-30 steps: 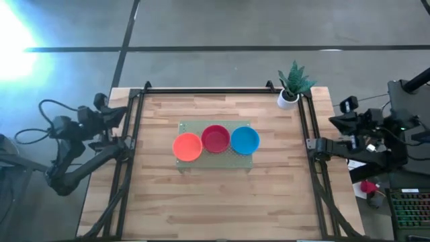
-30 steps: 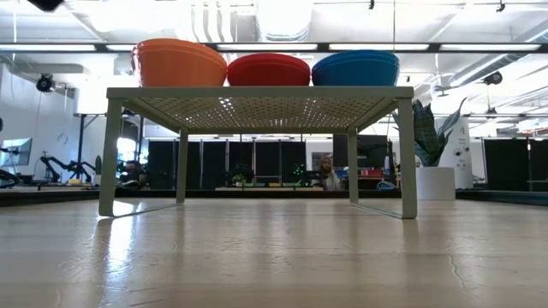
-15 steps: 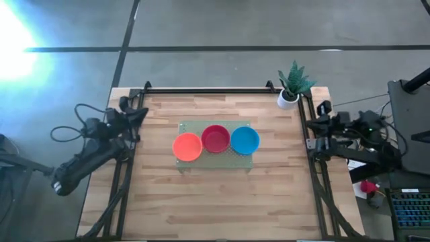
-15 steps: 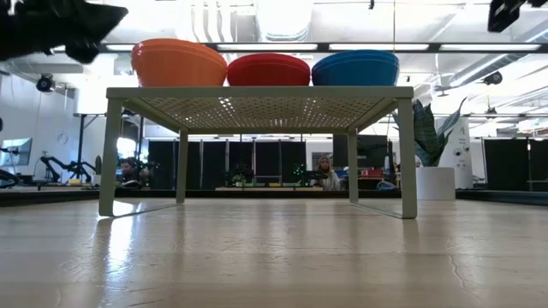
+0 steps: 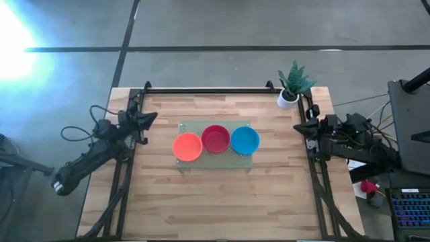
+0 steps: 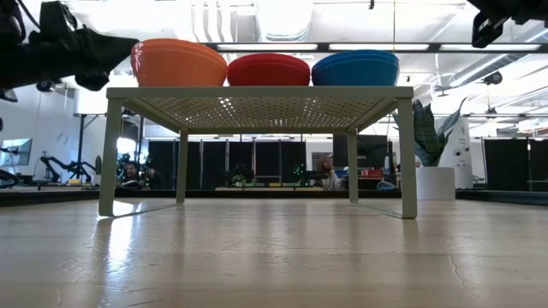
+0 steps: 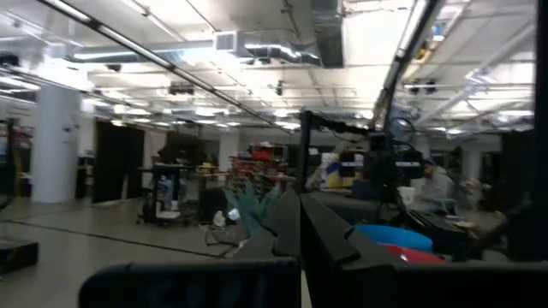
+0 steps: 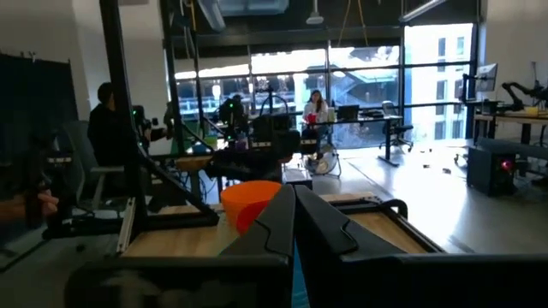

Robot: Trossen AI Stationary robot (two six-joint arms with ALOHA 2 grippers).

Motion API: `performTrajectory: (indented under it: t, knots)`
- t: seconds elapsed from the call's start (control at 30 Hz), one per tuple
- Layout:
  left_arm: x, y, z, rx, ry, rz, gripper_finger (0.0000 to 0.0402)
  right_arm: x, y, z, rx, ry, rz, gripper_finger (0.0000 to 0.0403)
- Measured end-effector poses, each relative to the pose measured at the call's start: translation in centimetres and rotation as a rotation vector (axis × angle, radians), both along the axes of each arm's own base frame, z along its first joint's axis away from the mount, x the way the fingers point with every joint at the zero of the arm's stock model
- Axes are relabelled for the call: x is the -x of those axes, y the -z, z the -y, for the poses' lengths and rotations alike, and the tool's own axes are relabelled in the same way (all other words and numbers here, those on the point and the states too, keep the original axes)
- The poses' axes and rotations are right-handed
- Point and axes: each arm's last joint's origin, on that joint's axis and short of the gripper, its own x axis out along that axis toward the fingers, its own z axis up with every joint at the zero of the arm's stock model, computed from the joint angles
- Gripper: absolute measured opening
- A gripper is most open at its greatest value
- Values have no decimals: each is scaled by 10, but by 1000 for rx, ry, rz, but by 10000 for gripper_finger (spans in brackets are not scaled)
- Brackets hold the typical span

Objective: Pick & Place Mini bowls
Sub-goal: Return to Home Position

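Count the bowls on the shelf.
3 show: orange bowl left on the shelf, red bowl middle, blue bowl right. Others may be nested beneath, hidden.

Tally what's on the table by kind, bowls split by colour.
Orange bowl stack: 1
Red bowl stack: 1
Blue bowl stack: 1
Pale green shelf: 1
Potted plant: 1
Total: 5
The bowls sit nested on the shelf, so the number in each stack cannot be told.
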Motion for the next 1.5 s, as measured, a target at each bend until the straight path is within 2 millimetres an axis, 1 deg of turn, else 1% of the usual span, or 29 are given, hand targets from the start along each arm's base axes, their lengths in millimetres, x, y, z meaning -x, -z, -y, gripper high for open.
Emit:
performTrajectory:
  t: [0.13,0.37,0.47,1.1,1.33,1.4,1.5]
  knots:
    - [-2,4,0,12,35,-45,0,-1,2,0,-22,-3,-7,8]
    - [-6,24,-3,123,50,-222,0,-8,11,2,-12,-8,0,8]
    - [-6,31,-3,163,51,-275,0,-12,19,3,-9,-10,-1,8]
    - [-7,33,-3,160,66,-300,0,-32,59,8,-3,-9,19,8]
    - [-7,33,-3,167,67,-300,0,-39,79,10,6,-9,57,8]
    - [-7,33,-3,168,67,-300,0,-41,86,10,-1,-10,41,8]
    - [-7,34,-3,169,68,-301,0,-41,88,11,-14,-3,17,8]
